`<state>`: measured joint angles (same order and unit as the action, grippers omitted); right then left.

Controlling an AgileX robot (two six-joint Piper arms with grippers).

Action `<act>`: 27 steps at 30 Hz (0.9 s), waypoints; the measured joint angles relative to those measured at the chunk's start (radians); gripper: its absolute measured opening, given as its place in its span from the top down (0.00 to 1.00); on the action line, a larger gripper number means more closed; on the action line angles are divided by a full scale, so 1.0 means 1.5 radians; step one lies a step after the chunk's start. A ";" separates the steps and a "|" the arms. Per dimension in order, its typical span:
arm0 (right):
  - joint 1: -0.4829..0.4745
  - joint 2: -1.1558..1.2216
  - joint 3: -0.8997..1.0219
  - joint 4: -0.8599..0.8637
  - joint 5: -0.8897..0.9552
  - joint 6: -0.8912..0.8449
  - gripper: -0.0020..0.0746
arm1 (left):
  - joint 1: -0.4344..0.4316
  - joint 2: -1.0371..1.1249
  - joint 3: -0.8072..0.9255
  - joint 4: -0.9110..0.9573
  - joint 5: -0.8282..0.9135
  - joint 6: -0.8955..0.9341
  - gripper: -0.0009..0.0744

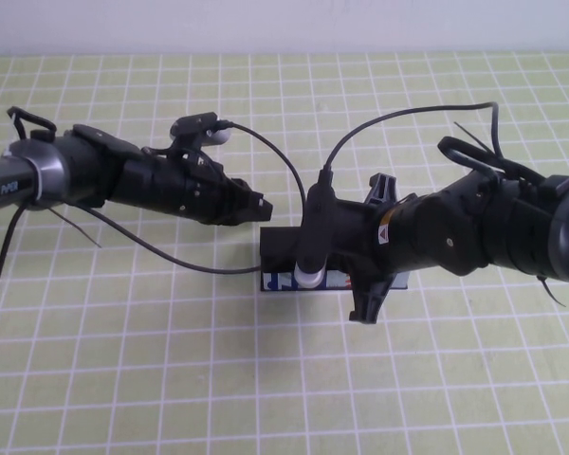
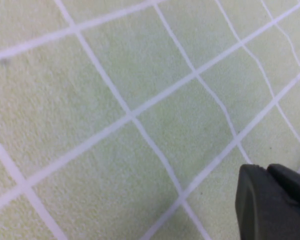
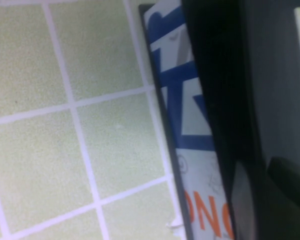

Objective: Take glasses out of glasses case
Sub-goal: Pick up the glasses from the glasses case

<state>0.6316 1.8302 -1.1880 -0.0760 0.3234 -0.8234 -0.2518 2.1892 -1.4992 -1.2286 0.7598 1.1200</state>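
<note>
The glasses case (image 1: 277, 252) is a black box with a white front strip printed blue and orange, standing in the middle of the mat. My right gripper (image 1: 375, 248) hovers right over it, open, one finger behind the case and one in front. The right wrist view shows the strip (image 3: 190, 125), the black rim and one dark finger (image 3: 290, 200) over the dark top. I cannot tell whether the lid is up. The glasses do not show. My left gripper (image 1: 258, 209) is shut and empty, just off the case's back left corner; its fingertips (image 2: 260, 205) hang over bare mat.
A green mat with a white grid (image 1: 171, 360) covers the table. Black cables (image 1: 266, 161) arc from both wrists over the area behind and left of the case. A pale wall runs along the far edge.
</note>
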 joint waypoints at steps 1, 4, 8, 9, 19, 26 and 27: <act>0.000 0.003 0.000 0.000 0.000 -0.001 0.96 | 0.000 0.000 -0.003 0.000 0.000 0.001 0.99; 0.000 0.005 -0.002 0.000 0.000 -0.001 0.96 | 0.003 0.000 -0.009 0.000 0.000 0.003 0.99; 0.000 0.005 -0.002 0.000 0.000 -0.001 0.96 | 0.018 -0.001 -0.009 0.000 0.009 0.008 0.99; 0.000 0.005 -0.002 0.000 0.001 -0.001 0.96 | 0.027 -0.004 -0.009 0.000 0.021 0.009 0.99; 0.000 -0.024 -0.007 0.002 0.025 -0.001 0.97 | 0.089 -0.062 0.011 -0.030 0.258 0.215 0.99; 0.000 -0.026 -0.007 0.003 0.034 -0.001 0.97 | 0.068 -0.073 0.134 -0.045 0.267 0.414 0.99; 0.000 -0.026 -0.007 0.003 0.040 -0.003 0.97 | 0.065 -0.073 0.147 -0.047 0.266 0.430 0.99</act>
<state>0.6316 1.7914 -1.1985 -0.0714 0.3838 -0.8275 -0.1536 2.0798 -1.2790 -1.2995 1.1583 1.7647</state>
